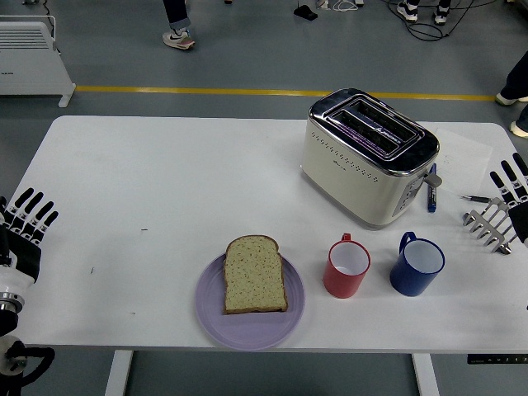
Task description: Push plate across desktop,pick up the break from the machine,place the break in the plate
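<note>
Left hand (25,227): at the left edge of the table (165,173), black fingers spread and pointing up and away, holding nothing, well apart from everything on the tabletop.
Plate (250,322): round, pale lilac, near the table's front edge, a little left of centre; its rim shows all round the bread except where the slice's top crust reaches out over the far edge.
Bread (255,274): one slice lying flat on the plate, pale crumb with dark flecks, a brown crust all round, domed end pointing away from the robot, square end nearest the front edge.
Red mug (346,266): upright just right of the plate, white inside, handle turned toward the toaster.
Toaster (369,155): cream body with a chrome top and two dark slots, set at an angle behind the mugs; no bread is visible in the slots.
Blue mug (417,265): upright beside the red mug, white inside, handle at its far left.
Pen (431,196): blue, lying against the toaster's right end.
Right hand (513,202): at the right edge, fingers extended and apart, gripping nothing, over a metal fork-like rack (488,224).
</note>
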Available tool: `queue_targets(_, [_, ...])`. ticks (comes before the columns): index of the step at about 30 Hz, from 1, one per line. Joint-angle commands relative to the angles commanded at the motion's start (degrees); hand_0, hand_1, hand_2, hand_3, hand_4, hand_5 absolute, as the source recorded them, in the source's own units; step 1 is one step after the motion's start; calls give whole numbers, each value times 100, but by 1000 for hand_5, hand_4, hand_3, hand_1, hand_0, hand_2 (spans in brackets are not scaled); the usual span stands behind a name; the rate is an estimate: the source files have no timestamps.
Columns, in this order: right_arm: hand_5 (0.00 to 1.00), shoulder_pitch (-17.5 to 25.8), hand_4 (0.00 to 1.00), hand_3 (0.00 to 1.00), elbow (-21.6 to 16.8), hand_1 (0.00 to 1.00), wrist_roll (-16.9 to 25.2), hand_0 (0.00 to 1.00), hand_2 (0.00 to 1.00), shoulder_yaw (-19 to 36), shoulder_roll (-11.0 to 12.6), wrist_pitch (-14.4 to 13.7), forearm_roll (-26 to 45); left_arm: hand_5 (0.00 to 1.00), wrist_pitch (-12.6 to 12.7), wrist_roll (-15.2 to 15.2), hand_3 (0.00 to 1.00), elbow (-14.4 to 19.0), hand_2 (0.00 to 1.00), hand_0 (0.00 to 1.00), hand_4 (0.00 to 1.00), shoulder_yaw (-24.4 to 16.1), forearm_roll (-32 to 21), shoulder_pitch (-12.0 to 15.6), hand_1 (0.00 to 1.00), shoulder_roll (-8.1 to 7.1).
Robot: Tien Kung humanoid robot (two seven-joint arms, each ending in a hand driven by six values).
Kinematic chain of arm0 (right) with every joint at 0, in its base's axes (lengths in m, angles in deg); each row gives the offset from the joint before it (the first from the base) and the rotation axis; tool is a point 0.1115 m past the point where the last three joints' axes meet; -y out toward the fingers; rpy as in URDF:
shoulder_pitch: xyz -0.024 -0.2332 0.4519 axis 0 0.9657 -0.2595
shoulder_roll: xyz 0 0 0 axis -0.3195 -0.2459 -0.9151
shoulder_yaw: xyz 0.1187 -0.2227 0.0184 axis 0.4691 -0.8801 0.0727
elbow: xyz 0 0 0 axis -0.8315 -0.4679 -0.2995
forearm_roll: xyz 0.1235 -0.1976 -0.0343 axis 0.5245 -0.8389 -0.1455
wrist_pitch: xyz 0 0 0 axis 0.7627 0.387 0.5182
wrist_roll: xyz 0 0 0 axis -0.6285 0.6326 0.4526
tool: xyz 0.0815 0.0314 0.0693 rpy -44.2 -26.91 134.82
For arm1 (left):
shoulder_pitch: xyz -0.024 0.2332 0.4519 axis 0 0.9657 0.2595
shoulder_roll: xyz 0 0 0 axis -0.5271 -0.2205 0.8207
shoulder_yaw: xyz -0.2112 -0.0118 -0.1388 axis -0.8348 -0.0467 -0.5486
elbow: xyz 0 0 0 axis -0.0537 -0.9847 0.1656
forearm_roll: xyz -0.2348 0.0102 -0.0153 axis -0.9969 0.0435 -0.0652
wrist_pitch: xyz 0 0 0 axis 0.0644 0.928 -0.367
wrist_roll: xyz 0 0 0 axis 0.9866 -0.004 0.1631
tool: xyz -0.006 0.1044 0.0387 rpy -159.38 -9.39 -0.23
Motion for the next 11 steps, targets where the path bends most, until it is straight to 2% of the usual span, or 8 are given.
queue_targets(11, [499,-15,477,776,-30,753,-20,774,778,12,-10,-3,-3,998,29,-20,742,-30,818,783,571,-12,-17,-11,780,0])
